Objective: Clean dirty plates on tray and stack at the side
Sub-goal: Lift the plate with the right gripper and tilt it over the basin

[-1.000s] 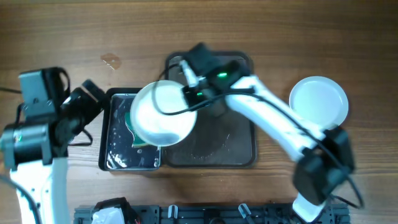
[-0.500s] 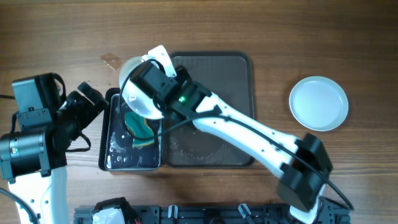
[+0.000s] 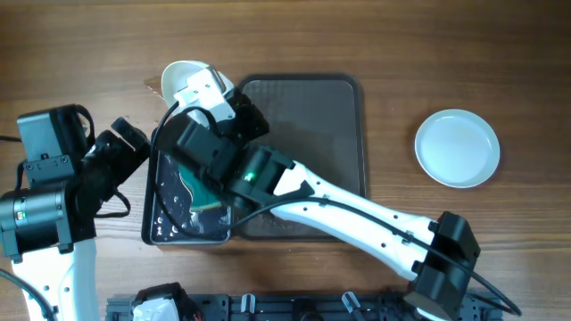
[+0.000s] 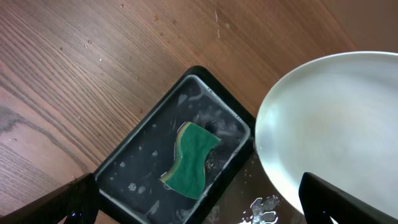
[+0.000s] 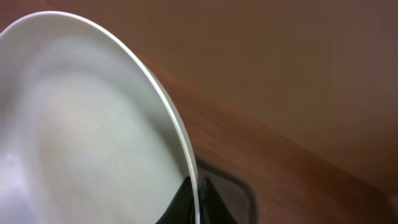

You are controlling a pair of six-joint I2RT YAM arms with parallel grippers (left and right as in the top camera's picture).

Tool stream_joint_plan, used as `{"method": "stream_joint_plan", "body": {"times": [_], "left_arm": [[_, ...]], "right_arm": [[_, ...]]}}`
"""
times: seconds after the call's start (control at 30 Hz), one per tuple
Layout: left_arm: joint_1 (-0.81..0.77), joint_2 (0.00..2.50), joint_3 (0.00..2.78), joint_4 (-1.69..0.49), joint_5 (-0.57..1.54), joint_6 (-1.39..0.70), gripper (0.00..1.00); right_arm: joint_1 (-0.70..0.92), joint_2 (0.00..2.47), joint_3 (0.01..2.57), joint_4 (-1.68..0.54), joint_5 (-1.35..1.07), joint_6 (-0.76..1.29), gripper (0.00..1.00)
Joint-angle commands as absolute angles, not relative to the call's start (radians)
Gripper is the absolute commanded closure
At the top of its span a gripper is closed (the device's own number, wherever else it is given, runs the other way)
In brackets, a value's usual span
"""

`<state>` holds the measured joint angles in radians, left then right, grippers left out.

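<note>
Black plastic formed the small water tray (image 3: 148, 214) nearest the robot, at about 7 o'clock on the table (image 3: 71, 53), with a green sponge (image 4: 191, 158) lying flat in its shallow water. Just off its 9 o'clock side hung the left gripper (image 3: 134, 147), jaws spread wide with nothing between them, aimed over that tray. Just beside the black tray's 3 o'clock edge sat the brown tray (image 3: 343, 116), its textured floor showing past the right arm that crossed it. Well apart at 3 o'clock, a second plate (image 3: 457, 147) rested flat on the wood, plain white. Farthest out, at about 11 o'clock and beyond the far end of the black tray, the right gripper (image 5: 198, 198) had its jaws pressed together on the rim of the held plate (image 3: 181, 78), pinching it at the edge. That plate was lifted off the table and tilted steeply. Both wrist views blurred its face, so whether it carried a smear could not be told.
</note>
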<state>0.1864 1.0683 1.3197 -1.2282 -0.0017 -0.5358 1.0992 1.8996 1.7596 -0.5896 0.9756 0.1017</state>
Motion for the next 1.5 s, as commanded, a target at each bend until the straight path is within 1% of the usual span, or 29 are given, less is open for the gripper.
{"method": "stream_joint_plan", "body": {"times": [0.0,0.13,0.37,0.8,0.93,1.0,1.1,1.17,1.27,1.37,1.4,1.47], "left_arm": [[0.195,1.069,1.337,-1.228,-0.004,-0.531,0.0],[0.195,1.069,1.337,-1.228,-0.004,-0.531,0.0],[0.195,1.069,1.337,-1.228,-0.004,-0.531,0.0],[0.195,1.069,1.337,-1.228,-0.004,-0.531,0.0],[0.195,1.069,1.337,-1.228,-0.004,-0.531,0.0],[0.195,1.069,1.337,-1.228,-0.004,-0.531,0.0],[0.195,1.069,1.337,-1.228,-0.004,-0.531,0.0],[0.195,1.069,1.337,-1.228,-0.004,-0.531,0.0],[0.195,1.069,1.337,-1.228,-0.004,-0.531,0.0],[0.195,1.069,1.337,-1.228,-0.004,-0.531,0.0],[0.195,1.069,1.337,-1.228,-0.004,-0.531,0.0],[0.195,1.069,1.337,-1.228,-0.004,-0.531,0.0]], "right_arm": [[1.143,1.882,1.78,-0.584,1.102,0.076,0.96],[1.182,1.882,1.78,-0.584,1.157,0.077,0.96],[1.198,1.882,1.78,-0.585,1.24,0.041,0.96],[1.234,1.882,1.78,-0.585,1.243,0.025,0.96],[1.241,1.882,1.78,-0.584,1.316,0.029,0.95],[1.241,1.882,1.778,-0.591,1.233,0.022,0.96],[1.222,1.882,1.776,-0.587,1.279,0.045,0.96],[1.222,1.882,1.776,-0.595,1.214,0.021,0.96],[1.219,1.882,1.775,-0.571,1.306,0.012,0.96],[1.22,1.882,1.775,-0.572,1.295,0.007,0.96],[1.214,1.882,1.775,-0.575,1.289,0.03,0.96],[1.18,1.882,1.775,-0.617,1.167,0.127,0.96]]}}
